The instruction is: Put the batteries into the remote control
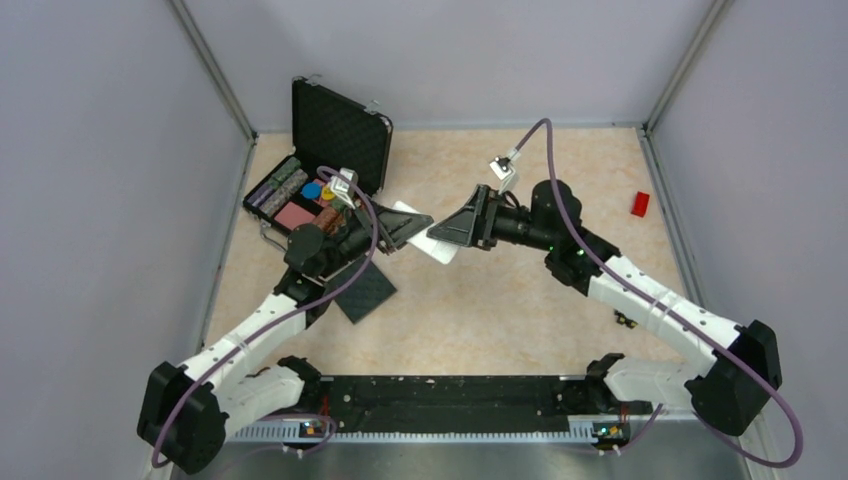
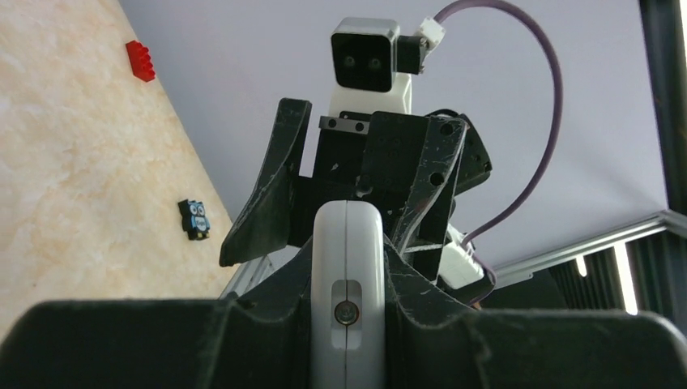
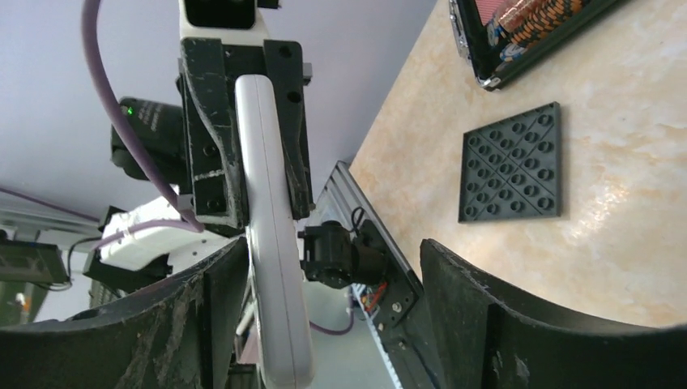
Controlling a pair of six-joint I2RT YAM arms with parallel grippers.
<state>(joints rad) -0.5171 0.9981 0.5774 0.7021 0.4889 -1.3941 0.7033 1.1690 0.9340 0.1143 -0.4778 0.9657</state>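
The white remote control [image 1: 428,238] is held in the air between the two arms, edge-on in both wrist views. My left gripper [image 2: 347,324] is shut on one end of it [image 2: 347,267]; from above that gripper [image 1: 400,230] is at mid-table. My right gripper [image 3: 332,320] is open, its jaws either side of the remote's other end [image 3: 274,275]. The remote lies close against the right gripper's left finger [image 3: 186,324], with a wide gap to its other finger [image 3: 502,316]. From above, the right gripper [image 1: 452,232] faces the left one. I can make out no batteries.
An open black case [image 1: 322,165] with coloured pieces stands at the back left. A black square studded pad [image 1: 363,292] lies under the left arm. A red block [image 1: 640,203] lies far right. A small owl figure [image 1: 627,320] lies by the right arm.
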